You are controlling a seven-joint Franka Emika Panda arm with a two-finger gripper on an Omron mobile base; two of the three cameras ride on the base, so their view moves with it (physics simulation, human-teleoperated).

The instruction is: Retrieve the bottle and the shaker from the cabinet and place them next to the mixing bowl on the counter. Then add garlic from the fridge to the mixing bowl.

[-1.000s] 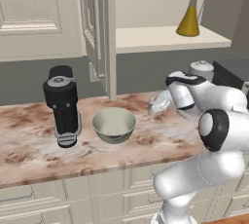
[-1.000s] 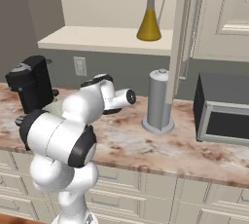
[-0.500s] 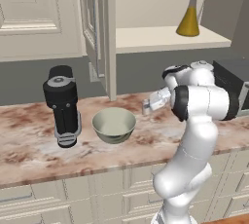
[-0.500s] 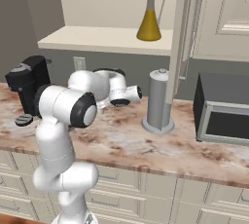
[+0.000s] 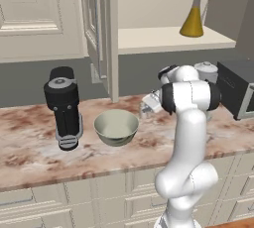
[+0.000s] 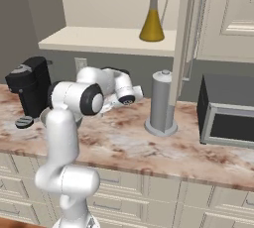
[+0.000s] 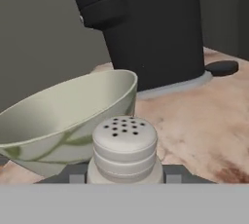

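My gripper [image 7: 125,173] is shut on the white shaker [image 7: 125,146], whose perforated top faces the hand camera. Just beyond it stands the pale green mixing bowl [image 7: 63,121], with nothing visible in it. From the left base view, the gripper [image 5: 148,106] hovers low over the counter right beside the bowl [image 5: 116,127], on its right. The bottle [image 5: 192,16], yellow with a dark stopper, stands on the open cabinet shelf; from the right base view, the bottle [image 6: 152,21] is above and right of the hand [image 6: 126,93]. Garlic and fridge are out of view.
A black coffee machine [image 5: 64,108] stands left of the bowl. The cabinet door [image 5: 99,33] hangs open above the counter. A grey cylinder [image 6: 161,104] and a microwave [image 6: 228,115] stand to the right on the marble counter [image 6: 124,142].
The arm has risen from a folded pose to an upright one. The hand with the shaker has shifted slightly left, closer to the bowl.
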